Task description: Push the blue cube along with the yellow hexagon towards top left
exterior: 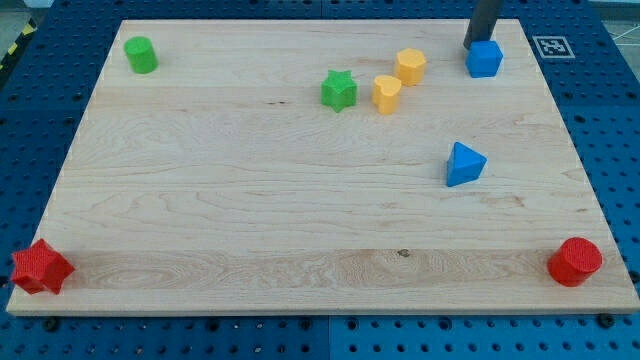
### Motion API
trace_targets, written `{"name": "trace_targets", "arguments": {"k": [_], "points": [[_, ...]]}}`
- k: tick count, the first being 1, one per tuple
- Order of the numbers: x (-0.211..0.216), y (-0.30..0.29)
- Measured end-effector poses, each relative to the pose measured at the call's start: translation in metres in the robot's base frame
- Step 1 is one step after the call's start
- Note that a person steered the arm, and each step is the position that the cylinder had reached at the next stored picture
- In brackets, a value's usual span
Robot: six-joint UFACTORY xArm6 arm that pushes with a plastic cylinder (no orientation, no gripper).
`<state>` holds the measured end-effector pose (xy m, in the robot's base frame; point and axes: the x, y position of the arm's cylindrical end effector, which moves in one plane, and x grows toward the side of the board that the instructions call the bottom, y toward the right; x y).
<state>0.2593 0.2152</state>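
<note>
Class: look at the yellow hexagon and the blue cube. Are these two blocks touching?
Apart. The camera view shows bare board plainly between the yellow hexagon and the blue cube.

Rod is the only part of the arm in shot: dark grey to near black, straight-sided, matte, slightly lighter along its left edge. No cables, screws, labels or markings visible on it. It's cropped by the view's top edge, so nothing above it shows. My tip (480, 45) ends blunt and flat, same dark colour as the shaft, no separate cap discernible.
</note>
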Motion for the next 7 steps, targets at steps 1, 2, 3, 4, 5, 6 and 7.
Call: {"name": "trace_targets", "arguments": {"k": [1,2,3,4,5,6,7], "points": [[-0.03,0.014],[-0.04,0.042],[-0.04,0.045],[-0.009,0.034],[0.005,0.023],[0.004,0.023],[-0.006,0.029]]}}
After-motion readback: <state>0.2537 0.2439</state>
